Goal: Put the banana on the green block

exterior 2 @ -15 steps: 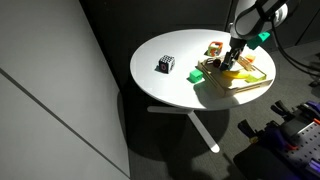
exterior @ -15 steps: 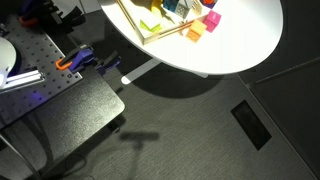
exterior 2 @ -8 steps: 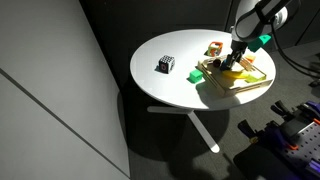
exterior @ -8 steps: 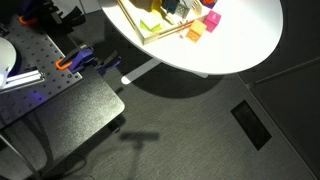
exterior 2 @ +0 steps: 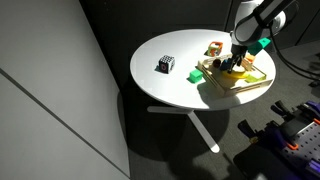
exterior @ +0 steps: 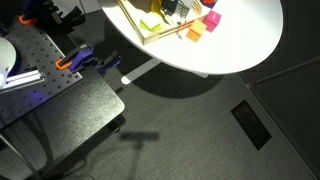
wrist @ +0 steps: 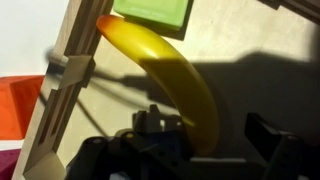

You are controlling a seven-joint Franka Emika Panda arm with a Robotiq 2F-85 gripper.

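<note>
Gripper [wrist: 207,138] fingers are standing spread apart in the wrist view, one on each side of the near end of the banana [wrist: 165,70], and neither is pressing on it as far as I can tell. The banana is lying flat on the floor of the wooden tray [wrist: 60,100], slanting away from the tray's side rail. Its far tip is reaching just beside the lower edge of the green block [wrist: 150,12]; whether tip and block are touching I cannot tell. In an exterior view the gripper [exterior 2: 238,64] is hanging low over the tray on the round white table [exterior 2: 160,85]. Judging from this, the task is sitting at its early part: the approach is looking done, while the grasp, the lift and the placing on the block are all waiting.
</note>
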